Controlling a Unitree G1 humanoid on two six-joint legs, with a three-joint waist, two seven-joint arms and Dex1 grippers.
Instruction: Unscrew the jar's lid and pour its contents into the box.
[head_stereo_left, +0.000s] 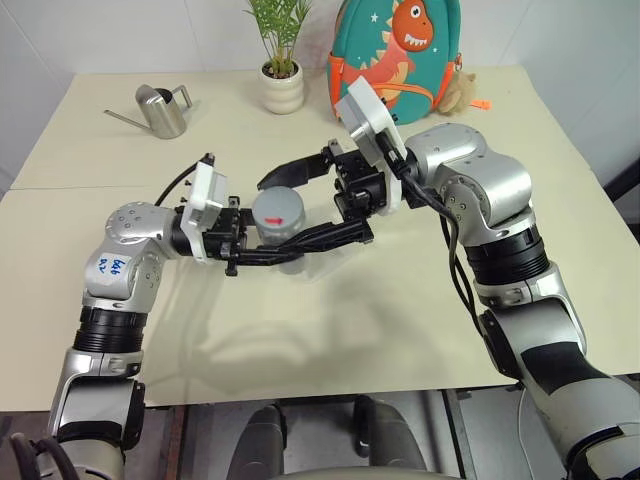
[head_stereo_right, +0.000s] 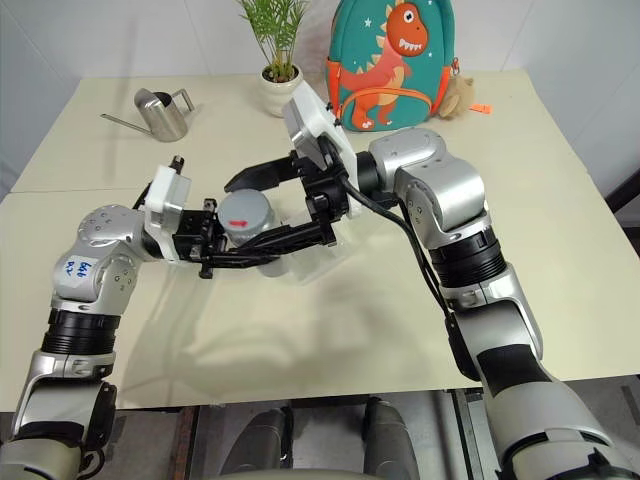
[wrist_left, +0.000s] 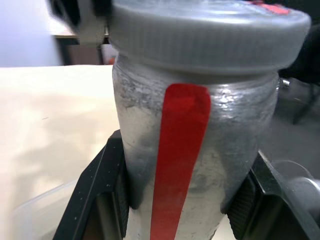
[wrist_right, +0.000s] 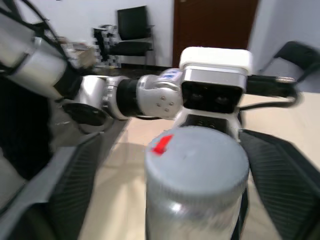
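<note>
Above the table my left gripper (head_stereo_left: 272, 250) is shut on the jar (wrist_left: 195, 150), gripping its silvery body on both sides. The jar stands upright and carries a red strip. The grey lid (head_stereo_left: 278, 209) sits on the jar and has a small red mark on top. My right gripper (head_stereo_left: 285, 212) reaches in from the right and is open. Its black fingers (wrist_right: 75, 190) stand on either side of the lid with a gap on one side only. Under the jar the transparent box (head_stereo_right: 322, 252) rests on the table. The contents are hidden behind the clouded wall.
A steel watering can (head_stereo_left: 160, 110) stands at the back left of the cream table (head_stereo_left: 380, 320). A potted plant (head_stereo_left: 282, 80) and a dinosaur backpack (head_stereo_left: 395, 55) are at the back centre. The table's front edge (head_stereo_left: 300, 392) runs close to me.
</note>
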